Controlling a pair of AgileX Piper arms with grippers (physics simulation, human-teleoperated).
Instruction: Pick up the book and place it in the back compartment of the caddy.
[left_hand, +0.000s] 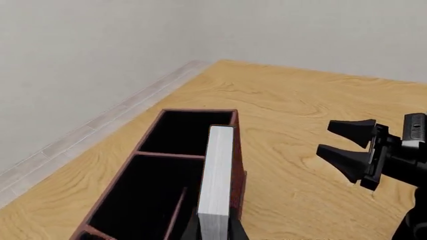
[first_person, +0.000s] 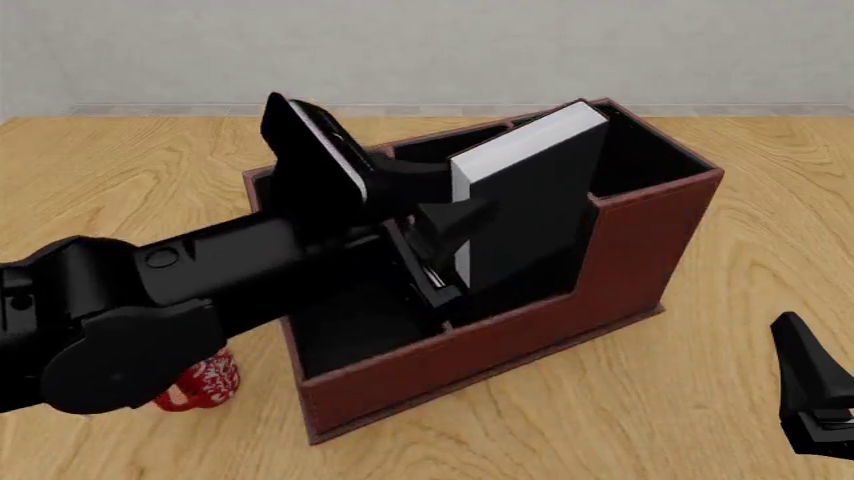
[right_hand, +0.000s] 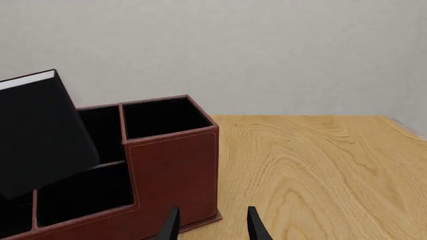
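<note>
Currently we see the book (first_person: 527, 205) held tilted above the caddy (first_person: 534, 330), over its middle section, lower end dipping among the compartments, white page edge up. The left gripper (first_person: 447, 255) grips the book, jaws clenched on it. The right gripper (right_hand: 210, 225) hangs off the caddy's tall end above the table (first_person: 694, 380), jaws released. A red-and-white mug (first_person: 200, 382) stands beside the caddy's wide end.

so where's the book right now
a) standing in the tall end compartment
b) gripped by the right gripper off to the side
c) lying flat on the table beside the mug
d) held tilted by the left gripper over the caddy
d: the left gripper is shut on the book, which leans at an angle above the caddy, while the right gripper sits empty beside it.
</note>
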